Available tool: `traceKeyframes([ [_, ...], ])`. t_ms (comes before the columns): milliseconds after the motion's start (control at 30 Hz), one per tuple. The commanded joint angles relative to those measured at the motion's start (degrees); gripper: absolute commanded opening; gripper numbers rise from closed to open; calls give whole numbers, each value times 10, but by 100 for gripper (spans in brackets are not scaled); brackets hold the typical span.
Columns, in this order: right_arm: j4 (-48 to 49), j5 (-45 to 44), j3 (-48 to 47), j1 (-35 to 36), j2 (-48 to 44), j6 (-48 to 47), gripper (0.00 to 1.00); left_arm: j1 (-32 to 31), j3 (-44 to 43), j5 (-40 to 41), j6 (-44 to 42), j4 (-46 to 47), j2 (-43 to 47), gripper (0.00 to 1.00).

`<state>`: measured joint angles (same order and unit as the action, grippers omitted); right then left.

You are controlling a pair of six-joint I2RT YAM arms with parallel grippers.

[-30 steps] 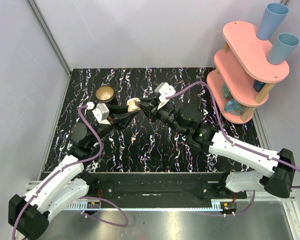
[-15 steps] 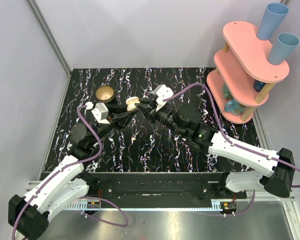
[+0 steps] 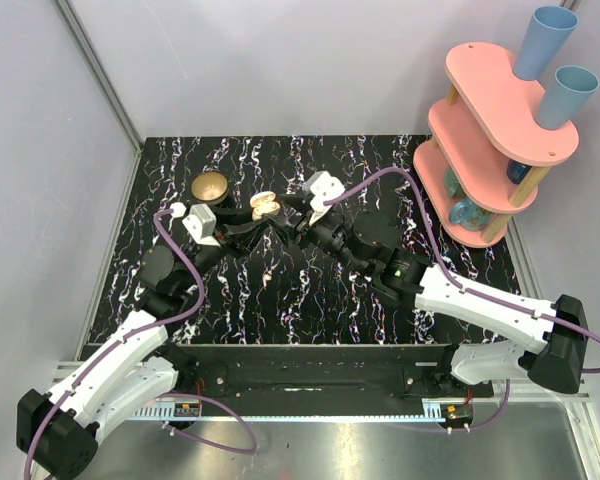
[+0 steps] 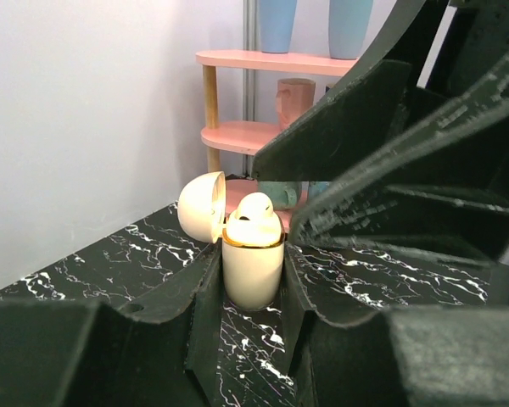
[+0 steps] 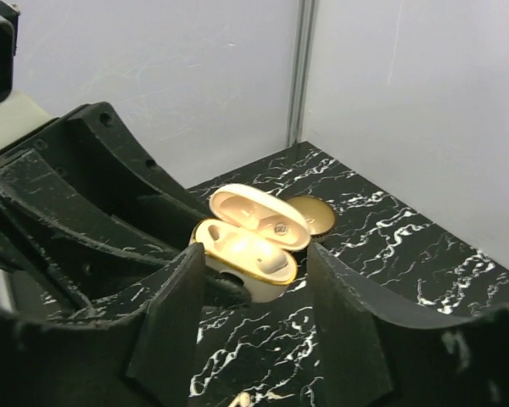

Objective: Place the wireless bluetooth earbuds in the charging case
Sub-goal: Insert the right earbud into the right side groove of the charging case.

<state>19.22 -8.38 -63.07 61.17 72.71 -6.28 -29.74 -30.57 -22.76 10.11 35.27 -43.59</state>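
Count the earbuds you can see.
1 sure earbud, seated in the open case. A cream sliver on the table, at the right wrist view's bottom edge, may be a second.

Where things sit on your table
The charging case stands upright between the fingers of your left gripper, near the middle of the table, with one earbud sitting in its open top. Your right gripper is just to its right. The bowl lies left of the case and a little behind it. The shelf stands at the far right corner, with two cups on top.
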Motion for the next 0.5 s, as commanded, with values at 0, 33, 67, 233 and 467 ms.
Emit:
traceKeyframes([
  [0, 10, -3, 6, 13, -8, 7, 62, 0, -11, 23, -1, 42, 10, 0],
  [33, 14, -8, 7, 13, -13, 13, 66, -1, -11, 23, -3, 40, 12, 0],
  [67, 20, -12, 9, 12, -17, 16, 70, -1, -9, 24, -3, 39, 13, 0],
  [233, 73, -33, 36, 12, -62, 14, 79, -1, -8, 26, -7, 31, 19, 0],
  [467, 70, -107, 47, 12, -115, 2, 89, 0, 2, 40, -12, 22, 33, 0],
])
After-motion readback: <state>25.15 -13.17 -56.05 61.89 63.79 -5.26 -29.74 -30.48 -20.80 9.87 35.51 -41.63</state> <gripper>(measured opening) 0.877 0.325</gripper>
